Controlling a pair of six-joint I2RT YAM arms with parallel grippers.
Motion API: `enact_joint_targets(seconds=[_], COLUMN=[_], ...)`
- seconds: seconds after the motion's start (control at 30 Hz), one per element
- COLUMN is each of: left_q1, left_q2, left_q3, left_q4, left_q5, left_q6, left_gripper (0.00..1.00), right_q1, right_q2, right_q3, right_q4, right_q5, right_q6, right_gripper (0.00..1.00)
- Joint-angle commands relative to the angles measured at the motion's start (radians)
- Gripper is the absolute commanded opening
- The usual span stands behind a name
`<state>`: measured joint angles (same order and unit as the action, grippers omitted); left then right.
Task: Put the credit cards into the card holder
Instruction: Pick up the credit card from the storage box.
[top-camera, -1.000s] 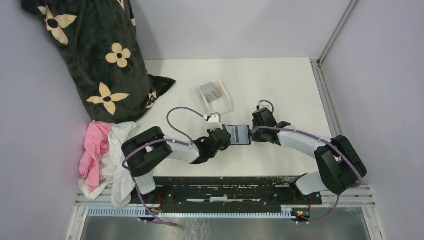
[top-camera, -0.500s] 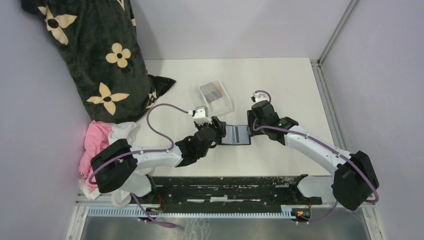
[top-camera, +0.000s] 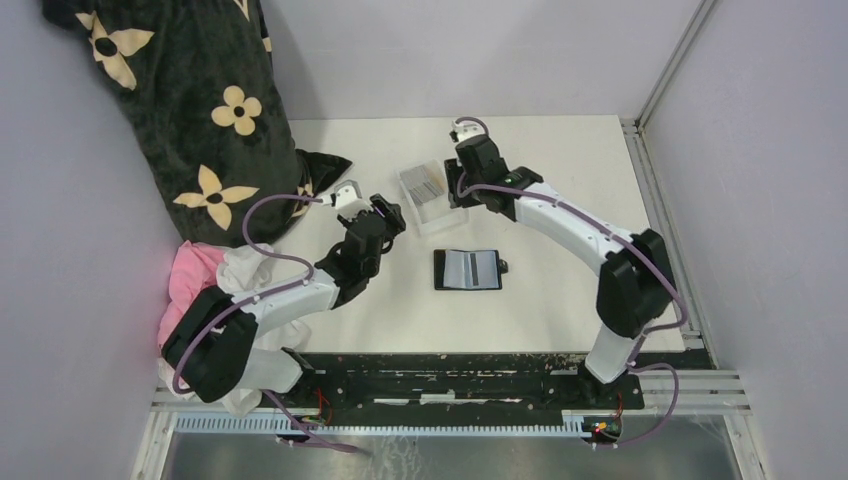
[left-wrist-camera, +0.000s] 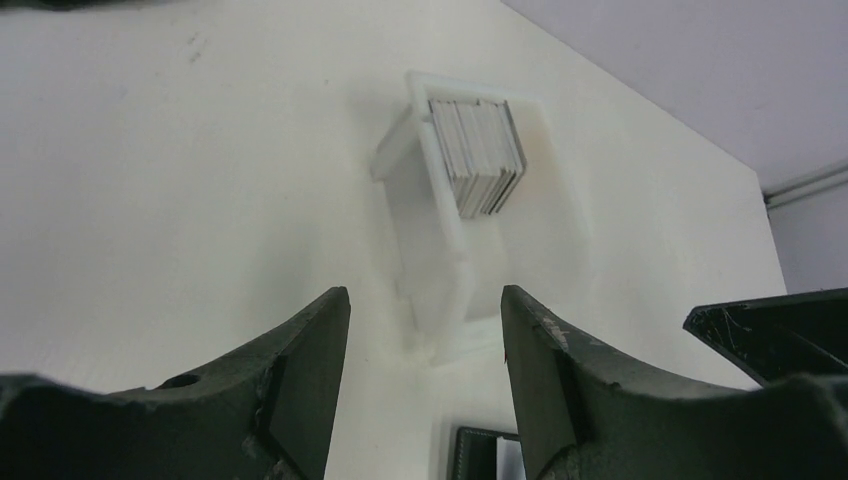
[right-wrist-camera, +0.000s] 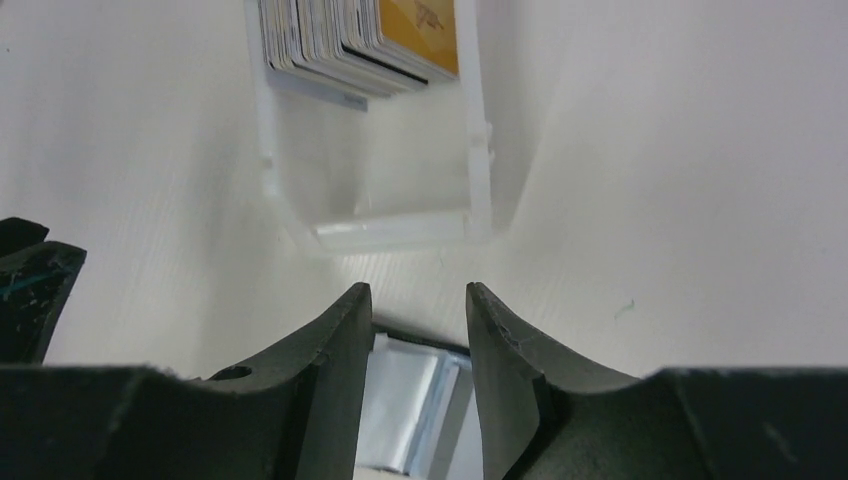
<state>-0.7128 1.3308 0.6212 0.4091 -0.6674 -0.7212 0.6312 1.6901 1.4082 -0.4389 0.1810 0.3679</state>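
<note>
Left end effector (left-wrist-camera: 420, 305) and right end effector (right-wrist-camera: 418, 300) gaping, empty, moved off card holder (top-camera: 468, 269) (lying open), toward tray (top-camera: 428, 214)

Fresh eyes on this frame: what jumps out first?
The black cloth with cream flowers filling the far-left corner grabs the eye first. Next is the card holder, lying open and flat mid-table with nothing touching it. Just beyond it, the clear tray holds the stacked credit cards, with the left claw and right claw on either side of it, both open and empty.
</note>
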Motion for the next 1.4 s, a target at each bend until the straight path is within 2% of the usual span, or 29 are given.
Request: enact_joint_targets(seconds=[0.0,0.33,0.77,1.07,1.37], left_q1=[0.084,0.214,0.27,0.284,0.303], left_q2=[0.058,0.277,0.42,0.482,0.533], left_q3=[0.021,0.061,0.118,0.136,0.168], left_q4=[0.059,0.234,0.312,0.358,0.397], left_q5=[0.114,0.327,0.424,0.457,0.522], left_q6=[-0.063,-0.149,-0.171,-0.189,-0.192], left_gripper=[0.65,0.65,0.64,0.63,0.63], right_q1=[0.004,-0.016,-0.095,-0.129,-0.134], right_q2=[0.135,0.432,0.657,0.768,0.802], right_q3=[0.198,0.532,0.808,0.909,0.901], right_q4=[0.001,-0.036,-0.097,-0.109,-0.108], right_q5=[-0.043,-0.138,-0.299,-0.401,-0.462], right_q6=[-0.059,-0.103,-0.061,-0.007,0.039], right_gripper=[0.46,0.5,0.55,0.56,0.54])
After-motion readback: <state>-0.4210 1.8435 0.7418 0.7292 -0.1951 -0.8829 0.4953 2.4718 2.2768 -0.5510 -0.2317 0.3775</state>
